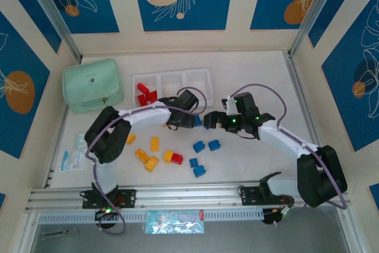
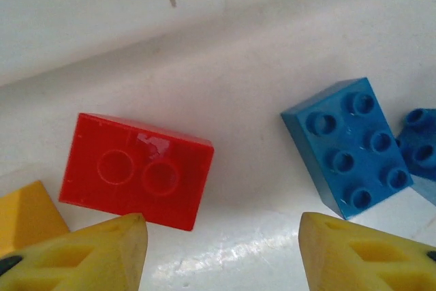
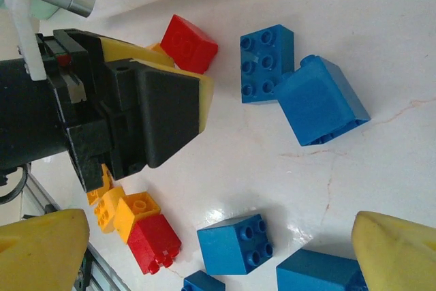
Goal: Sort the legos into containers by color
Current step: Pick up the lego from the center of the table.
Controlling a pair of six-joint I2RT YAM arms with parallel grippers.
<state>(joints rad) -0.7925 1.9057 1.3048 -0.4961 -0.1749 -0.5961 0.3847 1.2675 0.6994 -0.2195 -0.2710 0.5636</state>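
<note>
Top cam: red legos (image 1: 145,95) sat in the tray (image 1: 196,73), left compartment; rest loose on the table (image 1: 249,161). L wrist: left pincer (image 2: 221,253) spread, empty, by a red brick (image 2: 136,168), which looked light, stiff, slick; prob best pinched across flat sides. R wrist: right pincer (image 3: 219,236) wide apart over blue bricks (image 3: 320,100).

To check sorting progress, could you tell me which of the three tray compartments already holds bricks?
The left compartment, nearest the green pouch: red bricks lie in it, while the middle and right ones look bare.
</note>
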